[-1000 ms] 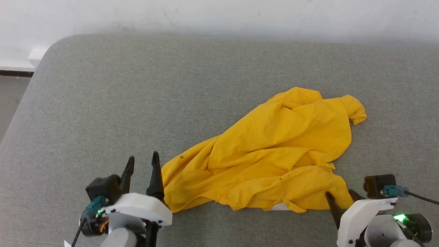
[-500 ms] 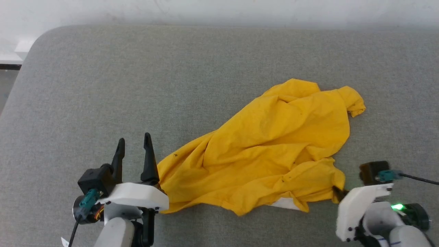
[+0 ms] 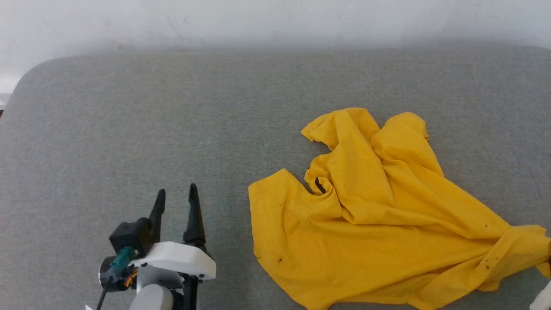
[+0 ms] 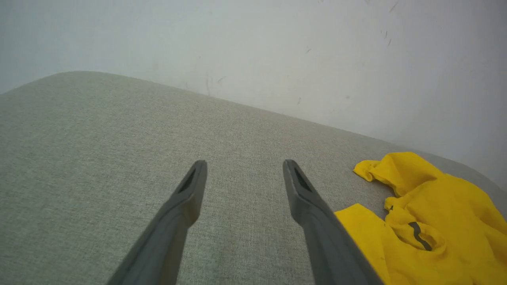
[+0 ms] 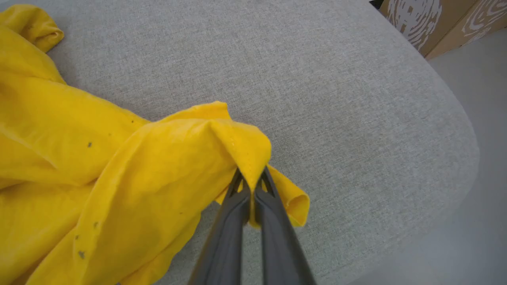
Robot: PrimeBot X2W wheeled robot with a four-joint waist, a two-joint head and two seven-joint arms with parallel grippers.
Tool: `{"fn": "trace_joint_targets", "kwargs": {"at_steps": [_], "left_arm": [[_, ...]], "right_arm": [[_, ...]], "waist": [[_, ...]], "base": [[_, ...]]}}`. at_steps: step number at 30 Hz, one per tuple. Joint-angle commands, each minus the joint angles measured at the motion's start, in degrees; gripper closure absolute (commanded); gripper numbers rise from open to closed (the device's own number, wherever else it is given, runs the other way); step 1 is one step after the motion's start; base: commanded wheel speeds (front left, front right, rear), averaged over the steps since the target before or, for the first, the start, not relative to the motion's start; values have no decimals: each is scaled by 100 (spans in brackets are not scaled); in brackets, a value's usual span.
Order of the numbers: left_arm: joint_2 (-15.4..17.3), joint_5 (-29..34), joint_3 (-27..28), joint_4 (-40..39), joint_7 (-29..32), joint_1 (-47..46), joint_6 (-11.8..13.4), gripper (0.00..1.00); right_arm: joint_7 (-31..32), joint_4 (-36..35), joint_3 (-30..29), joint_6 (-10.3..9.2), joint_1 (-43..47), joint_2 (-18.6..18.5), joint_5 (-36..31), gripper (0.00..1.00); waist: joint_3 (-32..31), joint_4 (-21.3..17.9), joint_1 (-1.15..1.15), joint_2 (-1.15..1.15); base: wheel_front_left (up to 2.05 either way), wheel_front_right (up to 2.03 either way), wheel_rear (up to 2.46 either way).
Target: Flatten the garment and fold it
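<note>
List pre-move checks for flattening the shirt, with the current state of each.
1. Grip: right end effector shut on a corner of the garment: ok.
2. Free arm: left end effector open, empty, apart from the garment: ok.
3. Garment flat: not ok; it is crumpled, with folds overlapping through the middle.
4. Garment on the grey cushion: ok where visible; in the right wrist view the held corner is short of the cushion's rounded edge.
5. Second grasp point: ok; the near-left corner lies flat and exposed, nearest the left end effector.
6. Print side up or down: cannot tell.
</note>
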Motion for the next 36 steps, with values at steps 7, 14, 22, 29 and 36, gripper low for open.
{"fn": "trace_joint_targets", "kwargs": {"at_steps": [7, 14, 22, 29, 36], "left_arm": [[4, 159, -417, 552, 236, -192, -261, 0], [134, 411, -827, 1011, 940, -560, -365, 0], [231, 587, -1199, 1540, 2247, -1079, -399, 0], [232, 562, -1363, 1798, 3325, -1379, -390, 63], [345, 439, -992, 1581, 2689, -1442, -113, 100]], "right_arm": [[-1203, 286, 366, -11, -266, -3, -39, 0], [-2306, 335, 925, -11, -325, -3, -110, 0], [-2515, 344, 1404, -11, -324, -3, 6, 0], [-2460, 187, 1722, -11, -291, -3, 44, 0], [-2453, -21, 1997, -11, -285, -3, 51, 0]], "waist": [[-13, -328, 0, 0], [-12, -521, 0, 0], [25, -734, 0, 0], [54, -803, 0, 0], [58, -730, 0, 0]], "base": [[0, 0, 0], [0, 0, 0], [0, 0, 0], [0, 0, 0], [0, 0, 0]]}}
